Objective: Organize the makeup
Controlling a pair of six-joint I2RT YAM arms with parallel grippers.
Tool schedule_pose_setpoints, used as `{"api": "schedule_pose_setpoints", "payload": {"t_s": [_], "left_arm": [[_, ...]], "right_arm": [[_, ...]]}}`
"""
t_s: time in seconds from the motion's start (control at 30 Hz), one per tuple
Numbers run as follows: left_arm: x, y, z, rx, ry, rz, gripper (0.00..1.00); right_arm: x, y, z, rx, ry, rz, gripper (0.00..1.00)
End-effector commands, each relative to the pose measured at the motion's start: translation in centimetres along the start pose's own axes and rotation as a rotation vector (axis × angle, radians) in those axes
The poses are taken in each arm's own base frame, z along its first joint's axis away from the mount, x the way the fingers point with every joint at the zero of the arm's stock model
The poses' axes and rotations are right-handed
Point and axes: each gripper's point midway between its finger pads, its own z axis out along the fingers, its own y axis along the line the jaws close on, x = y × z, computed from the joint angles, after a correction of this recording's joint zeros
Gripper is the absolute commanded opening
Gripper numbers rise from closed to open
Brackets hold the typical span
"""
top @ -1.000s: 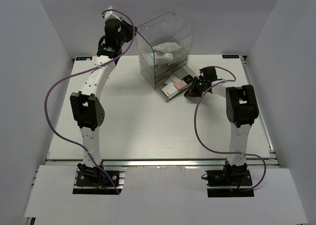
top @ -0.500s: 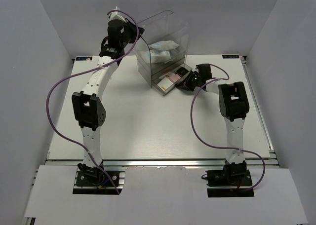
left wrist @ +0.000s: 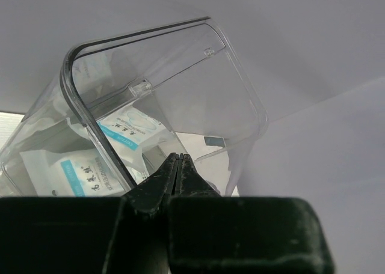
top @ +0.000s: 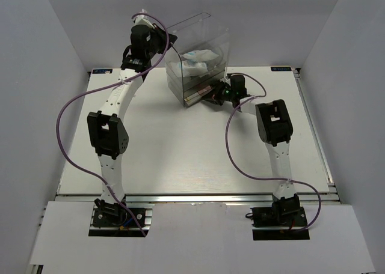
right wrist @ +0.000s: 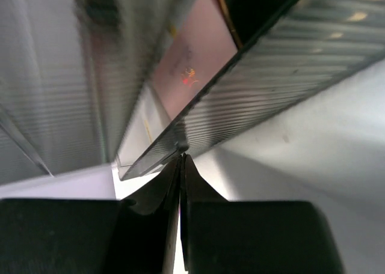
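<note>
Jaws pinched together, the right gripper (right wrist: pixel 181 160) touches the drawer (right wrist: pixel 271 88) front; the left gripper (left wrist: pixel 177 160), closed too, sits at the box (left wrist: pixel 198 82) wall.

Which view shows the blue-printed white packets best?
Left wrist: the packets sit close, print visible through the clear box. Top view shows them small inside it. Right wrist shows none, only the drawer front and a pink palette.
</note>
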Motion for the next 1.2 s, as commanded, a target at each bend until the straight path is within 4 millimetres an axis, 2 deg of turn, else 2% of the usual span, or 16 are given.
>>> {"api": "schedule_pose_setpoints", "payload": {"t_s": [0.0, 0.17, 0.3, 0.47, 0.6, 0.67, 0.77, 0.8, 0.83, 0.9, 0.93, 0.97, 1.0, 1.07, 1.13, 1.17], "left_arm": [[2.7, 1.5, -0.8, -0.047, 0.098, -0.004, 0.09], [2.7, 1.6, -1.3, -0.057, 0.105, 0.004, 0.09], [2.6, 1.6, -1.6, -0.062, 0.099, 0.003, 0.09], [1.7, 1.1, -1.9, -0.056, 0.069, 0.009, 0.09], [0.7, 0.4, -2.4, -0.054, 0.04, 0.022, 0.11], [-0.7, -0.4, -3.2, -0.048, -0.004, 0.04, 0.15], [-3.0, -1.9, -4.6, -0.038, -0.074, 0.068, 0.41], [-3.5, -2.2, -5.0, -0.038, -0.091, 0.074, 0.58], [-4.8, -3.1, -6.0, -0.033, -0.124, 0.088, 0.64], [-5.7, -3.6, -6.9, -0.032, -0.152, 0.113, 0.77], [-6.1, -4.0, -7.4, -0.029, -0.165, 0.122, 0.8], [-6.8, -4.6, -8.4, -0.025, -0.185, 0.13, 0.82], [-7.1, -4.9, -9.0, -0.023, -0.194, 0.146, 0.86], [-7.4, -5.7, -11.0, -0.008, -0.209, 0.162, 0.89], [-7.1, -6.0, -12.5, 0.01, -0.21, 0.177, 0.91], [-7.1, -6.5, -13.4, 0.036, -0.216, 0.184, 0.96]], "right_arm": [[-2.7, 2.5, 0.9, -0.079, -0.086, -0.049, 0.05], [-3.5, 3.0, 1.9, -0.11, -0.129, -0.133, 0.12], [-4.5, 3.3, 2.1, -0.129, -0.173, -0.214, 0.25], [-4.6, 3.2, 0.9, -0.148, -0.176, -0.262, 0.32], [-4.1, 2.2, -1.4, -0.117, -0.127, -0.3, 0.34], [-2.8, 2.5, -3.7, -0.114, -0.064, -0.388, 0.36], [-0.3, 2.3, -7.9, -0.098, 0.033, -0.538, 0.51], [0.5, 2.3, -8.8, -0.091, 0.058, -0.591, 0.68], [1.2, 3.7, -10.8, -0.081, 0.078, -0.649, 0.89], [2.4, 2.4, -13.0, -0.026, 0.107, -0.831, 0.89], [2.4, 4.0, -15.0, -0.003, 0.088, -0.89, 0.89], [3.0, 2.7, -16.2, 0.047, 0.108, -0.969, 0.89], [2.0, 4.0, -17.9, 0.103, 0.057, -1.036, 0.89], [2.3, 3.2, -20.0, 0.188, 0.082, -1.093, 0.89], [2.0, 4.1, -22.2, 0.237, 0.069, -1.13, 0.89], [2.2, 3.9, -23.3, 0.256, 0.084, -1.116, 0.89]]}}
